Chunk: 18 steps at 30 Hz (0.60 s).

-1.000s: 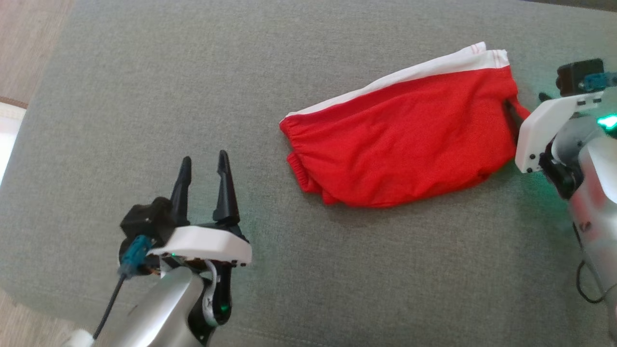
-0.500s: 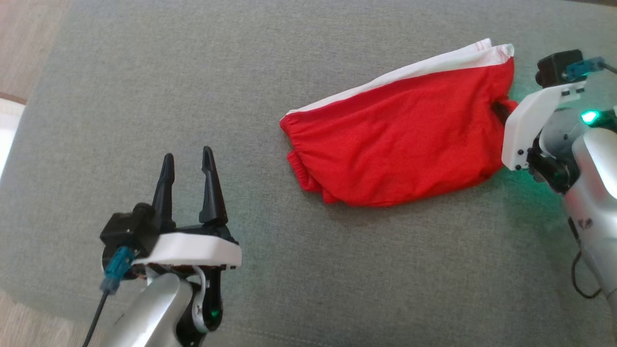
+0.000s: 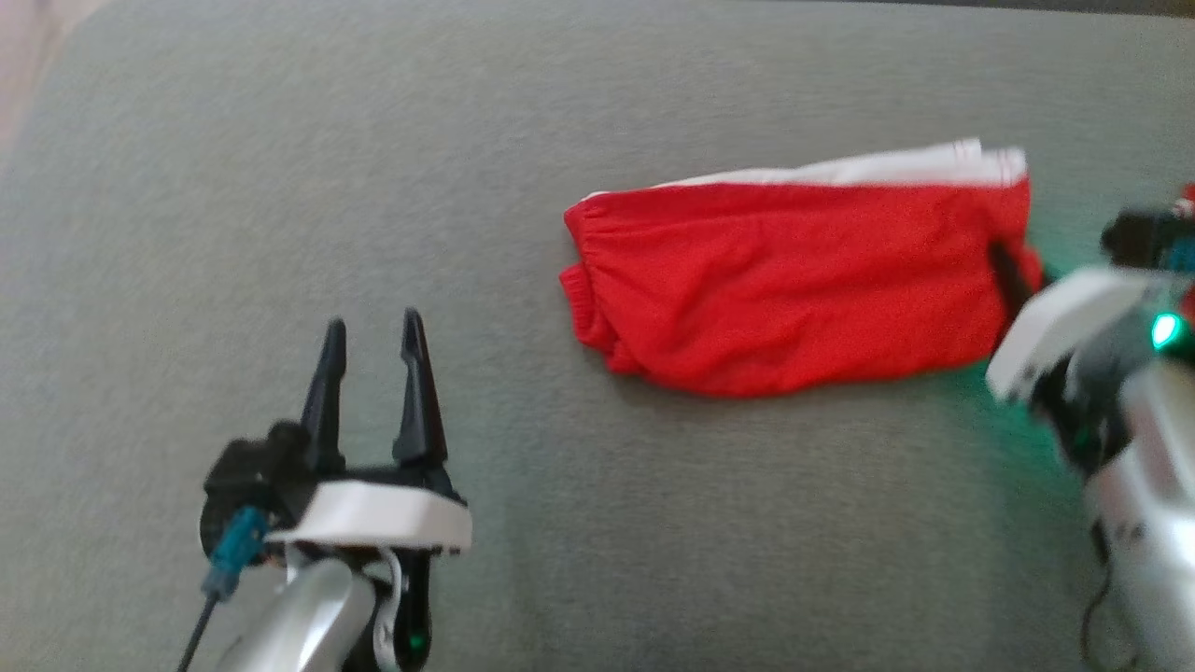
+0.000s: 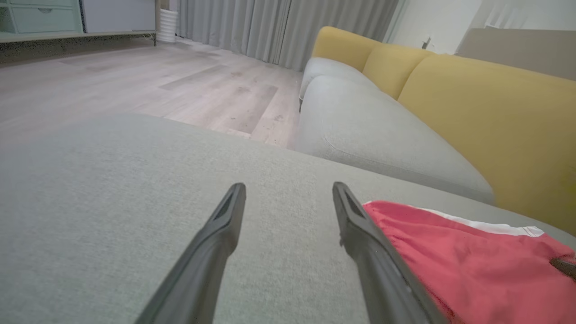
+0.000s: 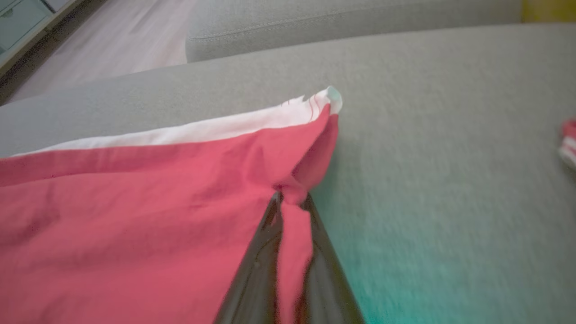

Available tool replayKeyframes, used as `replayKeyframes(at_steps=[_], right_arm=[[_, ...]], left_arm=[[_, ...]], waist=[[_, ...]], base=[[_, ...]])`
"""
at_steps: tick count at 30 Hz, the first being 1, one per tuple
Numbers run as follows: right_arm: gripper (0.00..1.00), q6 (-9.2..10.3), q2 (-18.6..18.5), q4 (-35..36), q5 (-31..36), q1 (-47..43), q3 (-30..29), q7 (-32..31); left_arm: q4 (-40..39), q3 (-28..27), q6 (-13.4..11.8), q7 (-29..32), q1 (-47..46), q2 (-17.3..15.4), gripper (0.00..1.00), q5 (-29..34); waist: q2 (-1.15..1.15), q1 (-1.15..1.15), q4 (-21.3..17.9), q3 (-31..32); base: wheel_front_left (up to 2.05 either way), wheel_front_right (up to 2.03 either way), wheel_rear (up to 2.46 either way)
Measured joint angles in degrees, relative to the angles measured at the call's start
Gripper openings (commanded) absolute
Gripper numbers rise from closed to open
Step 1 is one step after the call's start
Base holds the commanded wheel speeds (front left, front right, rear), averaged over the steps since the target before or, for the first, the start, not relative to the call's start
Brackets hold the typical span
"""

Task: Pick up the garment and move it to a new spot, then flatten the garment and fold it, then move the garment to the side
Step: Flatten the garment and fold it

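The work surface is a broad grey upholstered seat (image 3: 280,187); beyond it the left wrist view shows a sofa (image 4: 450,103) with yellow back cushions. The garment (image 3: 794,280), red shorts with a white band along the far edge, lies on the right half of the seat. It is doubled over on itself and creased, with its gathered end toward the seat's middle. The left claw (image 3: 372,322) hovers over bare upholstery at the lower left of the head view, well apart from the garment, fingers spread wide and holding nothing. The right claw (image 5: 291,200) is at the garment's right end, fingers drawn narrow and clamped on a small pinch of red cloth just below the white-banded corner. The right wrist view shows that cloth gathered into a ridge between the two fingers. A small red-and-white object (image 5: 568,139) sits at the right edge of that view, too blurred to identify. Step in hand, as judged: the first one, pick-up for relocation. The grip is made, but most of the garment rests on the seat. The next move calls for raising the right claw until the cloth hangs clear, carrying it over open upholstery, and setting it down there. Caution: a one-corner pinch is thin and may slip under the garment's weight, so lift slowly and bring in the left claw if a second hold is needed.
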State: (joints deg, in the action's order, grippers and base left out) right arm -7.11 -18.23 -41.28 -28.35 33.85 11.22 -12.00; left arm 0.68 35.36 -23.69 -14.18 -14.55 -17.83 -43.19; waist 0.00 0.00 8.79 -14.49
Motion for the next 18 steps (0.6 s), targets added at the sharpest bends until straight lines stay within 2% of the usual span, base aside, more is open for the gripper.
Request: replayKeyframes(at_steps=[4, 10, 14, 18], right_arm=[[0.0, 0.0, 3.7, 4.0, 2.9, -9.3, -4.6, 2.4], [0.0, 0.0, 8.6, 9.0, 6.7, -15.2, -10.2, 2.6], [0.0, 0.0, 10.0, 11.7, 9.8, -15.7, -12.5, 1.7], [0.0, 0.0, 11.1, 14.2, 12.1, -14.7, -11.7, -0.4]], left_arm=[[-0.2, 0.9, -0.1, 0.6, 2.9, -0.5, 1.0, 0.0], [-1.0, 1.8, -0.5, 1.1, 4.5, -0.6, 1.0, 0.0], [-1.0, 2.0, -0.5, 1.5, 4.5, -0.6, 1.0, -0.1], [-1.0, 2.3, -0.5, 1.6, 4.4, -0.6, 1.0, -0.1]], waist=[[0.0, -0.01, -3.9, 2.0], [0.0, -0.01, -7.7, 4.4], [0.0, -0.01, -8.3, 5.4], [0.0, 0.0, -7.2, 5.6]], base=[[0.0, 0.0, 0.0], [0.0, 0.0, 0.0], [0.0, 0.0, 0.0], [0.0, 0.0, 0.0]])
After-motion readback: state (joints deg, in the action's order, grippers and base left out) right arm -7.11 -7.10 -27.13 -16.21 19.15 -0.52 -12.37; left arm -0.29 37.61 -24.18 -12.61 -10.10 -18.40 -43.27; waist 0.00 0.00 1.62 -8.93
